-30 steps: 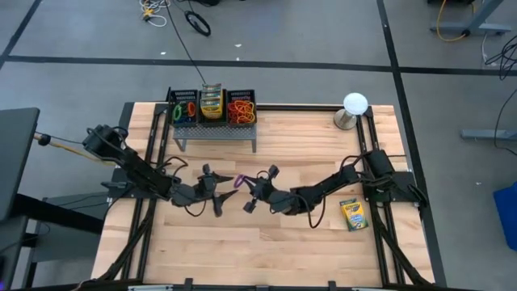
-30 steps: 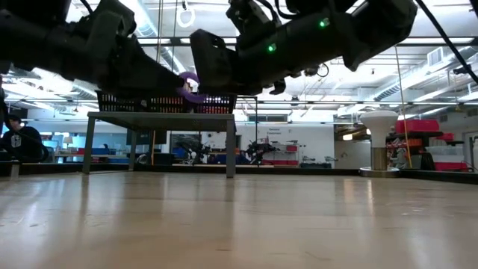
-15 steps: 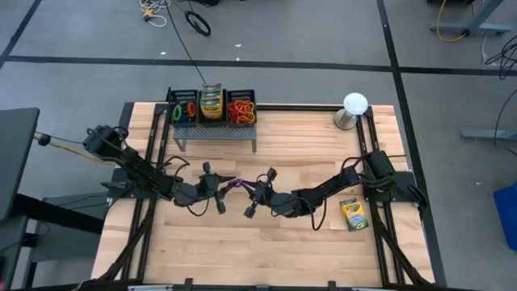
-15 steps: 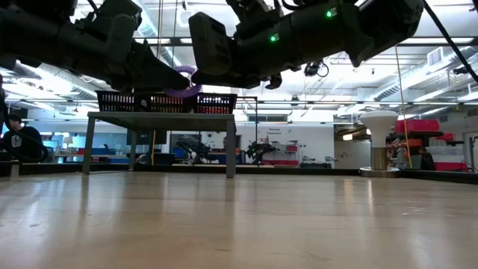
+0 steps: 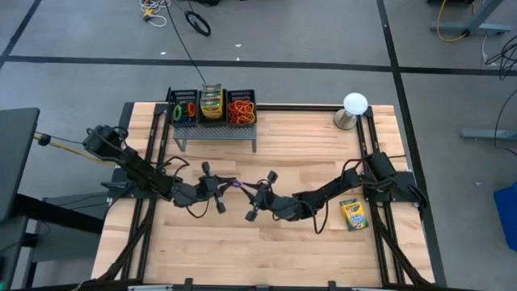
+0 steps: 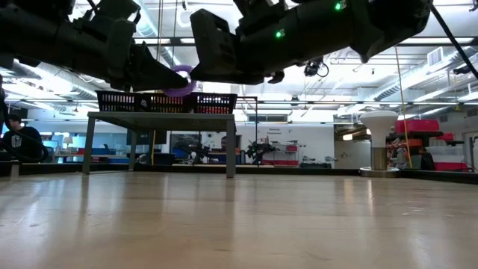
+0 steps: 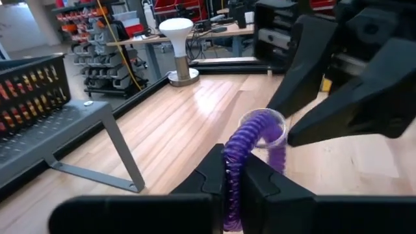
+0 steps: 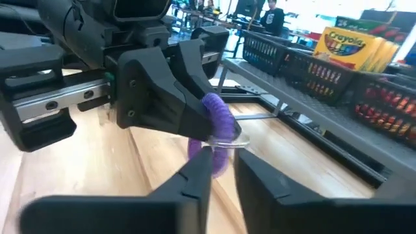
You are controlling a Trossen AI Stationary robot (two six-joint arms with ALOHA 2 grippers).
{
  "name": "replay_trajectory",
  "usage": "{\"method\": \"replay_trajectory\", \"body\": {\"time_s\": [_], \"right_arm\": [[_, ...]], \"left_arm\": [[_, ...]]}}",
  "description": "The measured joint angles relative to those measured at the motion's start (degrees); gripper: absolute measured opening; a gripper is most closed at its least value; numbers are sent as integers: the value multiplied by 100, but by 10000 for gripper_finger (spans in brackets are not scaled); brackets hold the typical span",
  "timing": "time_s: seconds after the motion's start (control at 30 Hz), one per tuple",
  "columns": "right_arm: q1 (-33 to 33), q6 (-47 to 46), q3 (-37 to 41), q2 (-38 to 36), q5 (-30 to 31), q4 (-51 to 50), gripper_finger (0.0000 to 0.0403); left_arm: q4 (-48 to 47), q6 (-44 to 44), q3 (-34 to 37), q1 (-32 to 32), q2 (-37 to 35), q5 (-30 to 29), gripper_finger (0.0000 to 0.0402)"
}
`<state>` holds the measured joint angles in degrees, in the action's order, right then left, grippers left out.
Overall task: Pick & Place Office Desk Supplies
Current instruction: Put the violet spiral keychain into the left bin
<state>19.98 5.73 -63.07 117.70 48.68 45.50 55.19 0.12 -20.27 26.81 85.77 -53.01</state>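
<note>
A purple coiled loop [image 7: 250,140] hangs in the air over the middle of the table [image 5: 266,250], between my two grippers. My left gripper [image 5: 226,185] comes from the table's left and is shut on the loop [image 5: 236,185]. My right gripper [image 5: 247,189] comes from the right, its fingers parted, with the loop's other end [image 8: 218,133] between the fingertips. In the low view the loop [image 6: 181,75] shows between both dark hands, well above the wood. My left gripper pinches the loop's near end [image 7: 233,170] between its two fingers, which reach in about level from the table's left. The loop stands out forward from the fingertips, lifted clear of the table. Whether my right gripper touches the loop's far end [image 7: 273,127], I cannot tell.
A black wire basket [image 5: 213,109] on a raised grey stand at the far left-centre holds rubber bands and a crayon box. Another yellow-and-green crayon box [image 5: 352,214] lies flat on the table at the right. A white ball on a metal base [image 5: 354,105] stands at the far right.
The purple loop, a round ring at my right gripper's tips a second ago, now hangs, still round, between both grippers, with my left gripper on its left end. My right gripper has drifted a little toward the table's near edge.
</note>
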Motion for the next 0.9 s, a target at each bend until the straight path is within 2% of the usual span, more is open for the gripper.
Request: {"method": "replay_trajectory", "body": {"time_s": [0.23, 0.37, 0.5, 0.63, 0.73, 0.9], "right_arm": [[313, 271, 2, -299, 1336, -401, 184], [456, 65, 2, -571, 1102, -1252, 206], [503, -625, 7, -616, 491, -2300, 169], [455, -1365, 240, -613, -47, -2804, 81], [451, -1522, 532, -604, -89, -2740, 16], [455, -1694, 873, -604, -127, -2306, 22]], "left_arm": [[-36, 344, 0, 106, -292, -235, 18], [-295, 397, 1, 140, -549, -389, 17], [-574, 543, 2, 136, -958, -448, 17], [-637, 1284, 2, 133, -1668, -866, 17], [-924, 2023, -166, 107, -2410, -1397, 17], [-2552, 2789, -1008, -27, -3578, -2320, 17]]}}
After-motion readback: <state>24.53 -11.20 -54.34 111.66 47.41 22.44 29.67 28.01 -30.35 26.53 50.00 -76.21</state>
